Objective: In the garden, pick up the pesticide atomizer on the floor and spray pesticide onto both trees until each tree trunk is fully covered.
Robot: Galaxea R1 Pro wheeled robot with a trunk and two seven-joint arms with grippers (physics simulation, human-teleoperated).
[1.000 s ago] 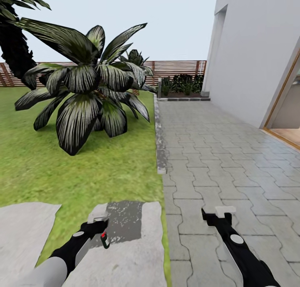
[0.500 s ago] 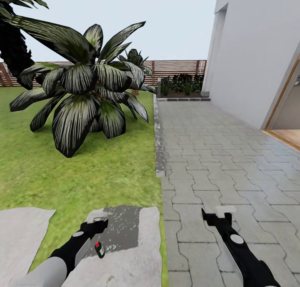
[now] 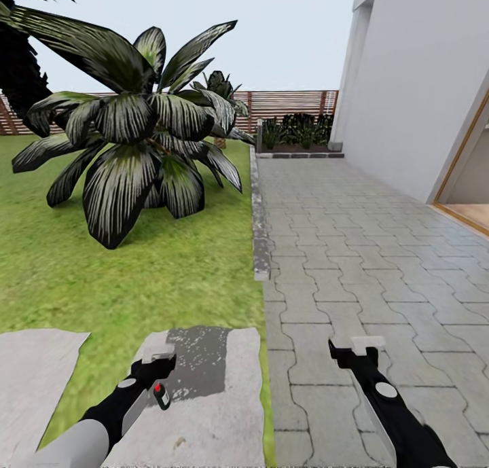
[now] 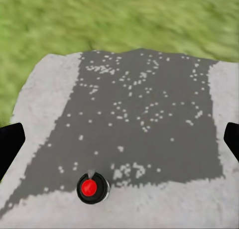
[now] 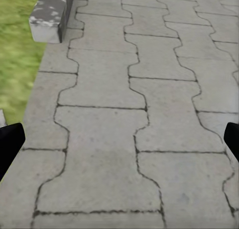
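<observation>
Both grippers out low, near the robot. Left gripper wide open, holding nothing; fingers sit far apart at the wrist view's edges. Pesticide atomizer lies on the grey stepping stone just beside it, red spot up, free of the fingers as far as I can tell. Dark patch with pale specks on the stone beyond. Right gripper also wide open, empty, over the pavers. Further out: grass, small palm, slat fence, white house wall.
</observation>
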